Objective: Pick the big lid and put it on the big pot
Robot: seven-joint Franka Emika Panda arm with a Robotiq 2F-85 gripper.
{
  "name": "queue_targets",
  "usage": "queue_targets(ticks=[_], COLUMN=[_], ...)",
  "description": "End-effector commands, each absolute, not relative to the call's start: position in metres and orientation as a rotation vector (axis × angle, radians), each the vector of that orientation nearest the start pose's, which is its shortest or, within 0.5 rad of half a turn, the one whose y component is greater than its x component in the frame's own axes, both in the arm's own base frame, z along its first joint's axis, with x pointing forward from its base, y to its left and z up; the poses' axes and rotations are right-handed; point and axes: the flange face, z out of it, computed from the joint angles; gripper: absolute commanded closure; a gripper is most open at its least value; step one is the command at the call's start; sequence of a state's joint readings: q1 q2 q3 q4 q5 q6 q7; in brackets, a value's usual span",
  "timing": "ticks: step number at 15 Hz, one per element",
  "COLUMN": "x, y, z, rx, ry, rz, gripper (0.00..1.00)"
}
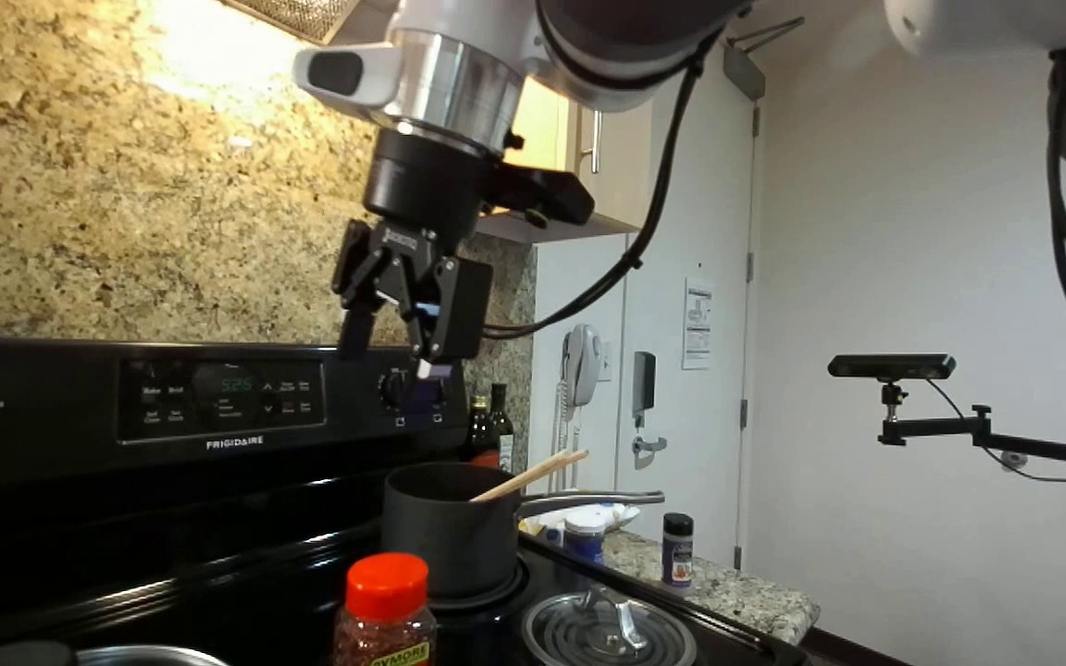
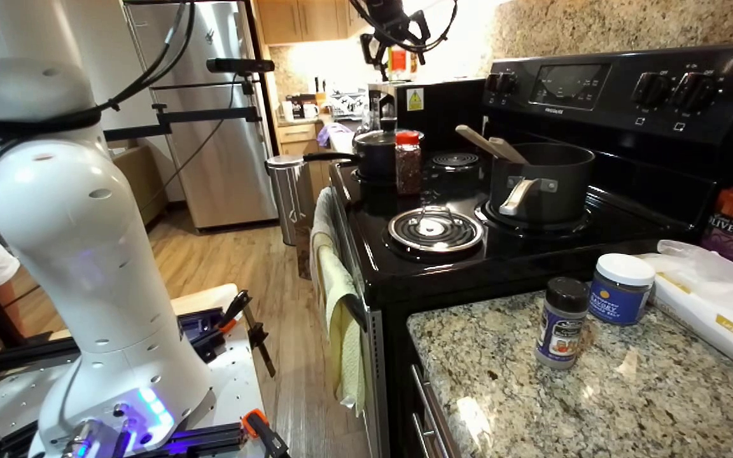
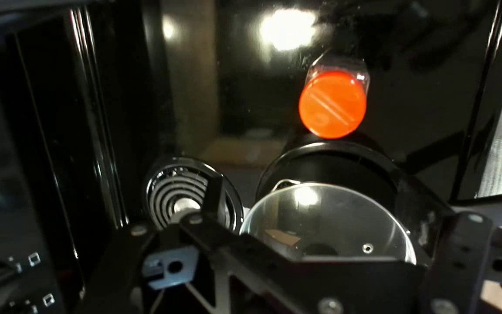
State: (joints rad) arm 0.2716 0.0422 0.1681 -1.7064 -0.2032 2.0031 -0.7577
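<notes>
The big lid, glass with a metal rim, rests on a dark saucepan (image 2: 376, 159) at the stove's far front burner. The wrist view shows this lid (image 3: 320, 218); an exterior view cuts it off at the bottom edge, with its rim (image 1: 149, 657) and what looks like a dark knob. The big pot is dark grey with a silvery handle and stands upright, lidless, on a rear burner in both exterior views (image 1: 450, 532) (image 2: 548, 191); it is outside the wrist view. My gripper (image 1: 394, 356) is open and empty, high above the stove; in the wrist view its fingers (image 3: 316, 205) straddle the lid.
Wooden utensils (image 1: 533, 474) stick out of the pot. Another glass lid with an arched metal handle (image 2: 435, 230) lies on the near front burner. A red-capped bottle (image 3: 333, 104) stands beside the saucepan. Jars (image 2: 621, 289) stand on the counter.
</notes>
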Motion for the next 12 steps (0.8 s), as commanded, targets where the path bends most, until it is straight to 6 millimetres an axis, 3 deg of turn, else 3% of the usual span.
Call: queue_targets(ticks=[1,4,7,8,12], x=[0.505,0.473,0.456,0.471,0.458], y=[0.2,0.174,0.164,0.17,0.166], z=[0.572,0.564,0.562,0.564,0.565], rx=[-2.878,-3.026,-3.138,-3.079,-3.118], ry=[-1.679,-1.438,-1.184,-1.318,-1.212], rz=[-0.445,-0.448,-0.475,-0.409,-0.435], gripper=[0.0,0.0,0.0,0.0,0.0])
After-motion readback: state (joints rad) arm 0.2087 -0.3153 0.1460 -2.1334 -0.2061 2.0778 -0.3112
